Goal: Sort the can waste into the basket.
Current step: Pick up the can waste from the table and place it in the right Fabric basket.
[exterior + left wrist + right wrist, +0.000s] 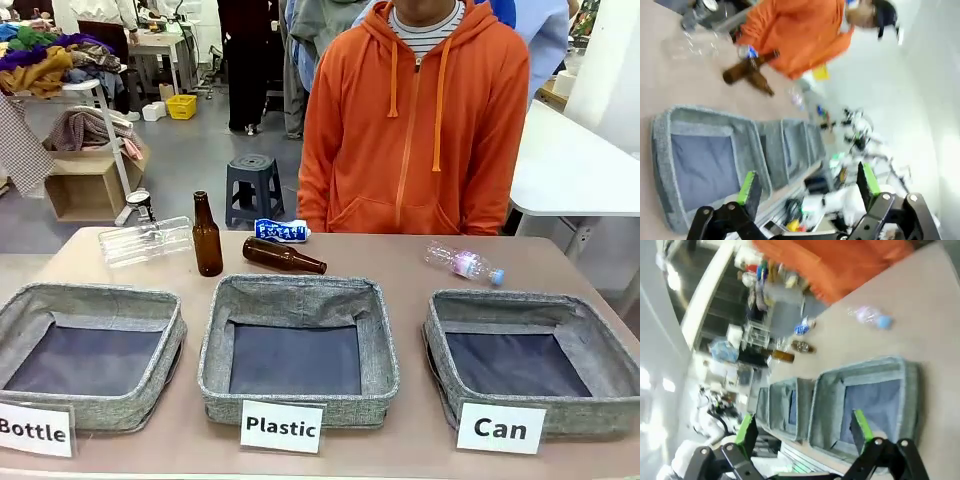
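The tabletop was shared with a person in an orange hoodie standing at its far side. Along the near edge three grey fabric baskets were set in a row, each fronted by a white sign turned toward the robot, presumably so that every bin lay within reach and could be told apart. The basket signed "Can" was placed at the robot's right, the "Plastic" basket in the middle and the "Bottle" basket at the left. No waste was seen in any of them.

The left hand was held above the "Bottle" end of the row, and the right hand above the "Can" end. Both were spread wide and grasped nothing, which was judged a ready stance before any pick.

The waste was left mixed along the far edge, so sorting was not yet begun. A clear plastic bottle lay at the left, one brown glass bottle stood upright and another lay on its side, and a small clear bottle lay toward the right. The crushed blue can lay just behind the fallen brown bottle. The black can was seen at the far left edge, well apart from its basket.
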Controlling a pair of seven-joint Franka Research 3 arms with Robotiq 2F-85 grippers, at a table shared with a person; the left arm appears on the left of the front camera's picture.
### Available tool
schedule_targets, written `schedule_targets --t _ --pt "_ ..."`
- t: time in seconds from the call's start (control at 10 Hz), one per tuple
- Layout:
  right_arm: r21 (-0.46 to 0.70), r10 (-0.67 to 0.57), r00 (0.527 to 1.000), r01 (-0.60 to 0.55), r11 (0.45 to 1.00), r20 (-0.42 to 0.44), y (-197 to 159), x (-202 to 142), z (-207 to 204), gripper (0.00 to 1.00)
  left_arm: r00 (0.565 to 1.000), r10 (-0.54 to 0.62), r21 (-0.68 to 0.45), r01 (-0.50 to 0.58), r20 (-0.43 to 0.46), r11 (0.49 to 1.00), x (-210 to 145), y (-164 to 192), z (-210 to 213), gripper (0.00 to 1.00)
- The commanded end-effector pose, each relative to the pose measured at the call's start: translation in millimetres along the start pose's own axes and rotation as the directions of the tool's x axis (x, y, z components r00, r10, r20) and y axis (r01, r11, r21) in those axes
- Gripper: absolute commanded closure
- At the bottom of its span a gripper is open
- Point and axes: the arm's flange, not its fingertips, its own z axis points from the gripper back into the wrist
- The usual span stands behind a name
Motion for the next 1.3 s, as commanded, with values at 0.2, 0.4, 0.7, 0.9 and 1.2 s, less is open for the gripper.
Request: schedule_targets --t 0.2,0.4,0.7,0.9,1.2 --pt "0.044 -0.085 0.994 0.082 0.996 0.062 -39.2 -5.7 -10.4 0.0 0.993 0.036 -0.054 -0.029 0.115 0.998 2.9 4.8 -53.0 0.0" --pt "0.028 -0.107 0.992 0.105 0.994 0.066 -39.5 -6.6 5.2 0.0 0.989 0.081 -0.074 -0.072 0.123 0.995 -0.1 22.8 -12.4 0.0" --pt "0.028 -0.107 0.992 0.105 0.994 0.066 -39.5 -6.6 5.2 0.0 0.989 0.081 -0.074 -0.072 0.123 0.995 -0.1 22.8 -12.4 0.0" --pt "0.028 -0.107 0.992 0.105 0.994 0.066 -39.5 -6.6 5.2 0.0 0.984 0.105 -0.074 -0.095 0.142 0.993 -0.7 22.3 -10.5 0.0" --pt "0.028 -0.107 0.992 0.105 0.994 0.066 -39.5 -6.6 5.2 0.0 0.995 -0.092 0.134 0.096 -0.035 0.986 48.9 -47.5 -121.6 0.0"
